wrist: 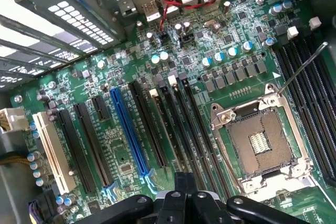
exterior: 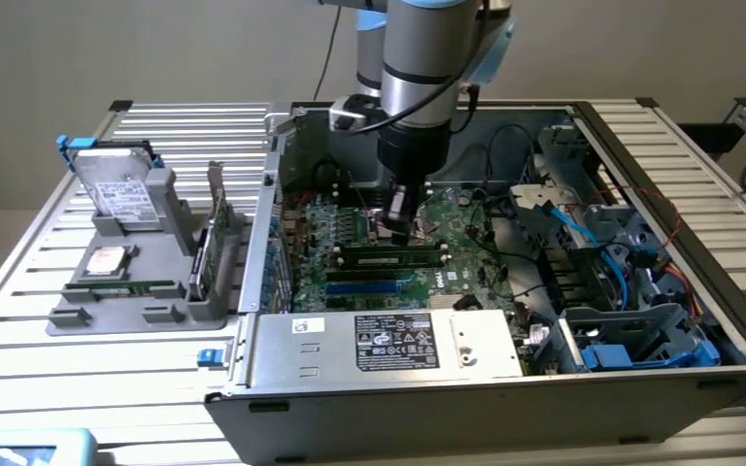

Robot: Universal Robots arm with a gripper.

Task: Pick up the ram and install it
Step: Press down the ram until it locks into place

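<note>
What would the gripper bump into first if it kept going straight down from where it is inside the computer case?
Most likely the ram seated in its slot on the motherboard: the gripper, shut, points down just above it. Whether they touch is unclear.

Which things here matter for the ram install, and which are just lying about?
Job: gripper, shut, just above the ram inside the case; memory slots; motherboard.

Lying about: hard drive and expansion card, both in the grey tray; power supply.
</note>
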